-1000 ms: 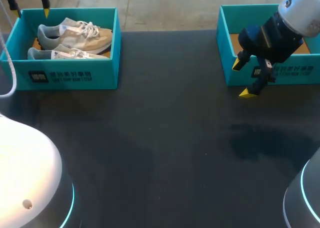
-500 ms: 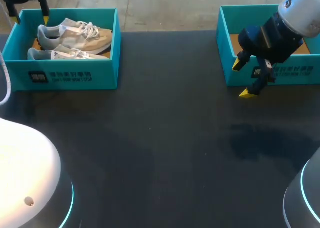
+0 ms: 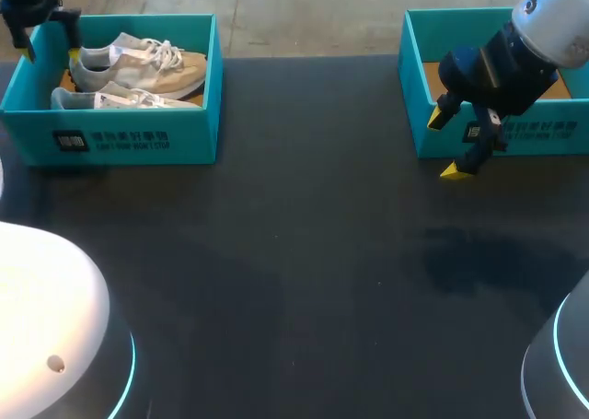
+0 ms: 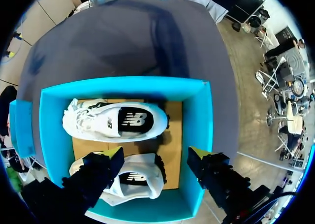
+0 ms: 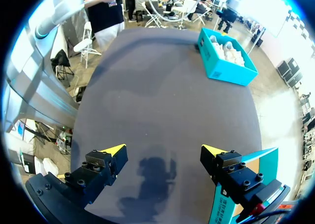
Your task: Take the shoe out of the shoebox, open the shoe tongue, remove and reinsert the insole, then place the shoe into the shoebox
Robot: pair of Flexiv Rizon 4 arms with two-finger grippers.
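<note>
Surface: dark matte tabletop point(image 3: 294, 253), flat and even, with a soft shadow on it below the right arm.

Container, left: teal cardboard shoebox point(image 3: 138, 141), open-topped, brown card floor, at the table's far left edge.

Container, right: second teal open box point(image 3: 414, 69), brown card floor, at the table's far right edge, well apart from the first.

Task item: far pale lace-up trainer point(image 3: 138, 62), grey at the heel and tan along the side. It lies lengthwise along the shoebox's back wall, heel toward the box's left end wall.

Companion item: near pale lace-up trainer point(image 3: 120, 97), lying parallel and just beside the first along the front wall, with the heel at the same end.

Left gripper point(image 4: 156, 154): over the shoebox's far left corner, fingers spread wide with nothing between the pads.

Item relative to left fingers: one finger stands over the heel part of the far trainer and the other over the box's end wall. The trainer's heel end lies under the gap between them. Whether anything touches, I cannot tell.

Right gripper point(image 3: 445, 144): in front of the second box's near left corner, above bare tabletop. Its fingers are wide apart and empty, with one finger just beside the box wall.

Item relative to right fingers: well apart, across the full table.
</note>
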